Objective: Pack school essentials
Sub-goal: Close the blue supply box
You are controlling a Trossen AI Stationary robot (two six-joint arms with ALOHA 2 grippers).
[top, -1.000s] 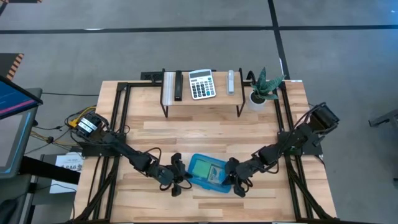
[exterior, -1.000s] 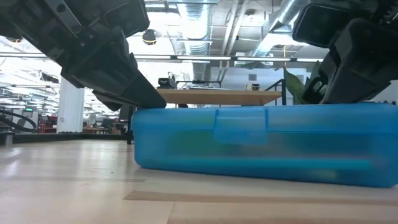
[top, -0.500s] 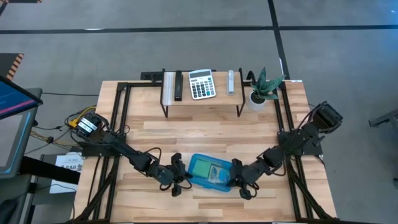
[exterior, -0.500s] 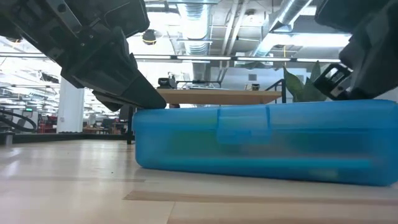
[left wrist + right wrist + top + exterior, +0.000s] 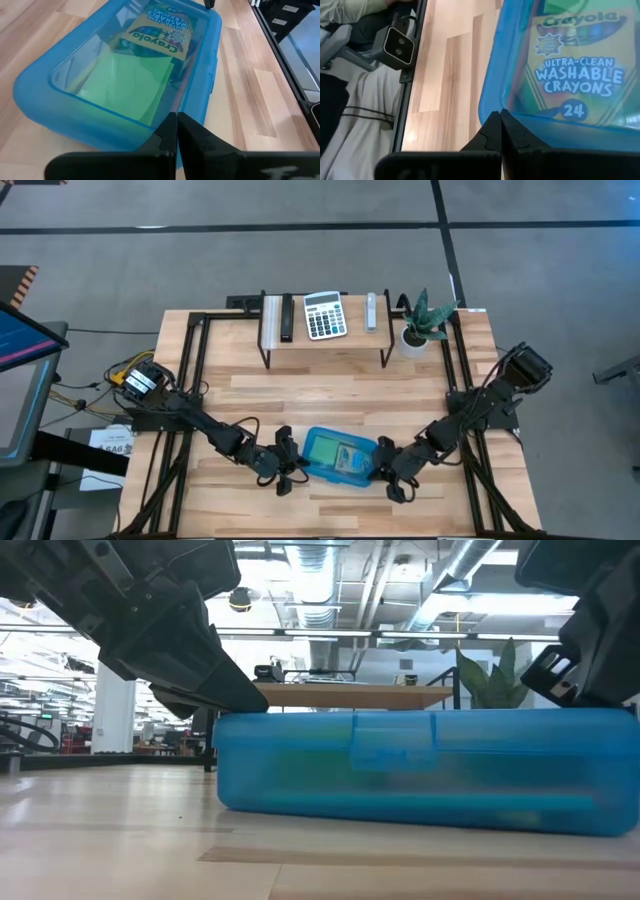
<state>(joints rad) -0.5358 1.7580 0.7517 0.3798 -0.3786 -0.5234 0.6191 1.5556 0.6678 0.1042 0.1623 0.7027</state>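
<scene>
Starting at the nine o'clock side of the wooden table, the left arm reaches in low across the boards. The left gripper sits with its fingers pressed together, tips right at the nine o'clock end of the blue plastic case. From the wrist view those tips appear to touch the lid's edge; from table height the dark gripper meets the case's upper corner.

The case lies flat near the table's six o'clock edge, about midway across, with its lid down and a clasp tab showing on the near side. Through the tinted lid I can make out the crayon box, label up, lying toward the three o'clock end, and a lime sticky-note pad toward the nine o'clock end. Whatever else may be in there is too blurred by the plastic to tell.

At the three o'clock end of the case the right gripper has its fingers shut tight together, tips at the lid's corner nearest the six o'clock edge; the right arm slants away toward two o'clock.

Far back at twelve o'clock, a small raised shelf carries a calculator. Just beside the shelf's three o'clock end stands a potted plant, well apart from the case and both arms.
</scene>
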